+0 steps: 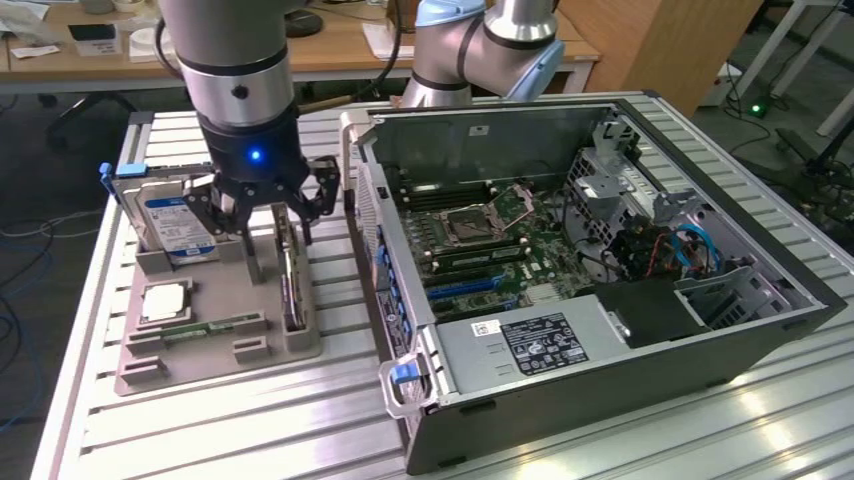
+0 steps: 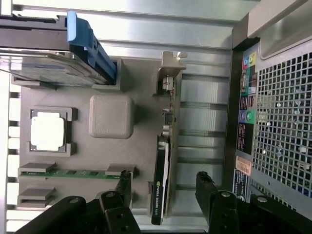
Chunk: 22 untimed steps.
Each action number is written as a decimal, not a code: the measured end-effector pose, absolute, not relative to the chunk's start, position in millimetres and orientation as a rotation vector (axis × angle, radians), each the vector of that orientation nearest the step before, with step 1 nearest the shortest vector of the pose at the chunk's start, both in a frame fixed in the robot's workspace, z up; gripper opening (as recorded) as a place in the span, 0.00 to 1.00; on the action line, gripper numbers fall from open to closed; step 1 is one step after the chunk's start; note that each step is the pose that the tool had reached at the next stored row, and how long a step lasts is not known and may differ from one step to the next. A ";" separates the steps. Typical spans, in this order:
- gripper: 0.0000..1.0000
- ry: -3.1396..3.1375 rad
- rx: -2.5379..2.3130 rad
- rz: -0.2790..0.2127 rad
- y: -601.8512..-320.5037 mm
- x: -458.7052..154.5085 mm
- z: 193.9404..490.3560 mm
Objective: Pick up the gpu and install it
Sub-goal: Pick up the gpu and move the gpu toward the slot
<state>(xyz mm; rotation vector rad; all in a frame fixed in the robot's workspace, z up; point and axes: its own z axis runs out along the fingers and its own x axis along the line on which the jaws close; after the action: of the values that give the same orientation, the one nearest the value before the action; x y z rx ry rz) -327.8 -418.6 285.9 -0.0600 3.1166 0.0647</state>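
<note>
There is one gpu (image 1: 291, 285) (image 2: 163, 165), a thin flat dark circuit card with a silvery metal bracket (image 2: 170, 73) at one end. It stands on its long edge in a slot of the one grey plastic holding tray (image 1: 200, 372) (image 2: 141, 97), at the side of the tray nearest the computer. On the same tray I count one silver hard drive with a blue-white label (image 1: 174, 225) (image 2: 39, 68) in a blue-handled carrier, one square silvery processor chip (image 1: 163, 300) (image 2: 48, 131) and one slim green memory stick (image 1: 214, 327) (image 2: 73, 172). The tray lies on a ribbed metal table (image 1: 200, 440). Just beside it, toward the exterior view's right, is one open dark computer case (image 1: 601, 370) (image 2: 282, 122) with its green motherboard (image 1: 494, 245) exposed. The one black gripper (image 1: 276, 225) (image 2: 164, 179) hangs directly over the card, at the end away from the bracket. Its two fingers (image 2: 207, 195) are spread wide apart, one on each side of the card. In the wrist view there is a gap between each finger and the card, so it holds nothing.
</note>
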 end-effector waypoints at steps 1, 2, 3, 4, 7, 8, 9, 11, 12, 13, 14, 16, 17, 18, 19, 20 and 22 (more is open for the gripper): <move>0.65 3.117 -0.060 0.065 -418.6 -327.9 285.5; 0.65 3.117 -0.060 0.064 -418.6 -328.0 285.2; 0.65 3.117 -0.060 0.064 -418.6 -328.0 284.9; 0.65 3.117 -0.060 0.064 -418.6 -328.0 284.5; 0.65 3.117 -0.060 0.065 -418.5 -328.1 283.3; 0.65 3.117 -0.060 0.065 -418.6 -328.1 282.8; 0.65 3.117 -0.060 0.065 -418.5 -328.0 282.4; 0.65 3.117 -0.060 0.065 -418.6 -328.1 281.4; 0.65 3.117 -0.060 0.065 -418.5 -328.1 280.9; 0.65 3.117 -0.060 0.065 -418.6 -328.1 280.4; 0.65 3.117 -0.060 0.065 -418.6 -328.1 279.9; 0.65 3.117 -0.060 0.065 -418.5 -328.1 278.7; 0.65 3.117 -0.060 0.065 -418.6 -328.1 278.2; 0.65 3.117 -0.060 0.065 -418.6 -328.0 277.6; 0.65 3.117 -0.060 0.065 -418.5 -328.0 276.9; 0.65 3.117 -0.060 0.065 -418.6 -328.0 276.3; 0.65 3.117 -0.060 0.065 -418.6 -328.1 275.1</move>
<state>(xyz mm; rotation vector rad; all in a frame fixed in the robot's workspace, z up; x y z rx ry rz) -328.1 -418.6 275.1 -0.0600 3.1166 0.0647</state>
